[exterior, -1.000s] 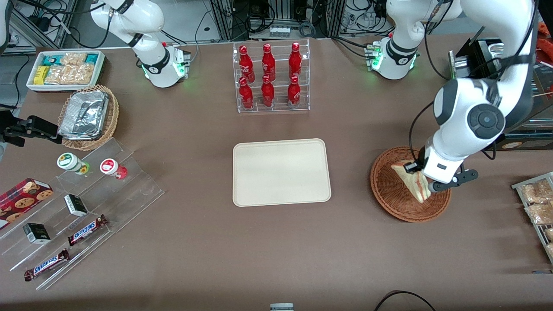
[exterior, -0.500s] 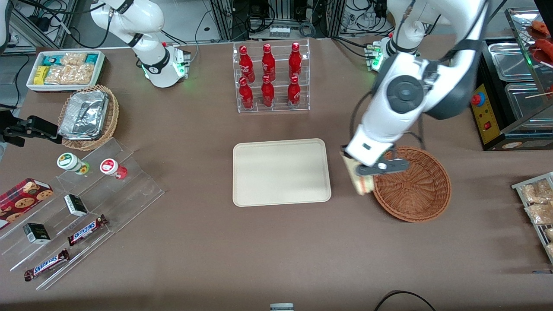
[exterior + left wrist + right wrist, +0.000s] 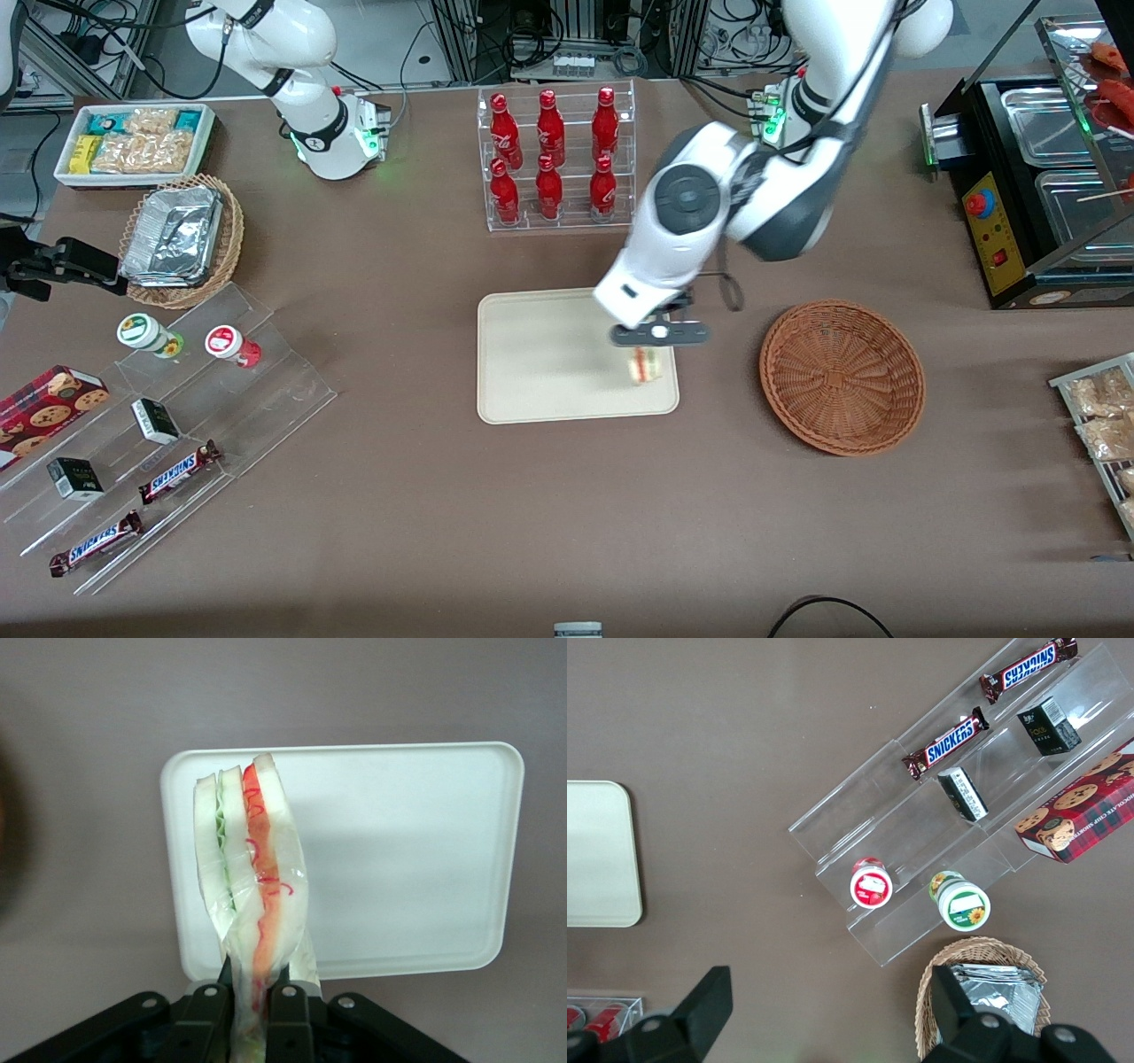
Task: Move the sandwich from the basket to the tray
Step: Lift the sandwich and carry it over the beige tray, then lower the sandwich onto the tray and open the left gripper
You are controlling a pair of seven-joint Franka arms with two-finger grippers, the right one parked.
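Wrist view shows the tool (image 3: 251,997) pinching the sandwich (image 3: 252,877) above the tray (image 3: 407,859), toward one side; dropped now, it should land on the tray.

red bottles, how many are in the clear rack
6 red bottles stand in the clear rack: three in the row nearer the front camera, three in the row above. The claw holds the sandwich over the tray.

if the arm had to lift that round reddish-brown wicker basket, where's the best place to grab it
Probably by the rim of the round reddish-brown wicker basket, coming down from above, one finger inside the wall, one outside. It sits upright and empty with a thin raised edge. The left gripper is busy, shut on the triangular wrapped sandwich above the cream rectangular tray.
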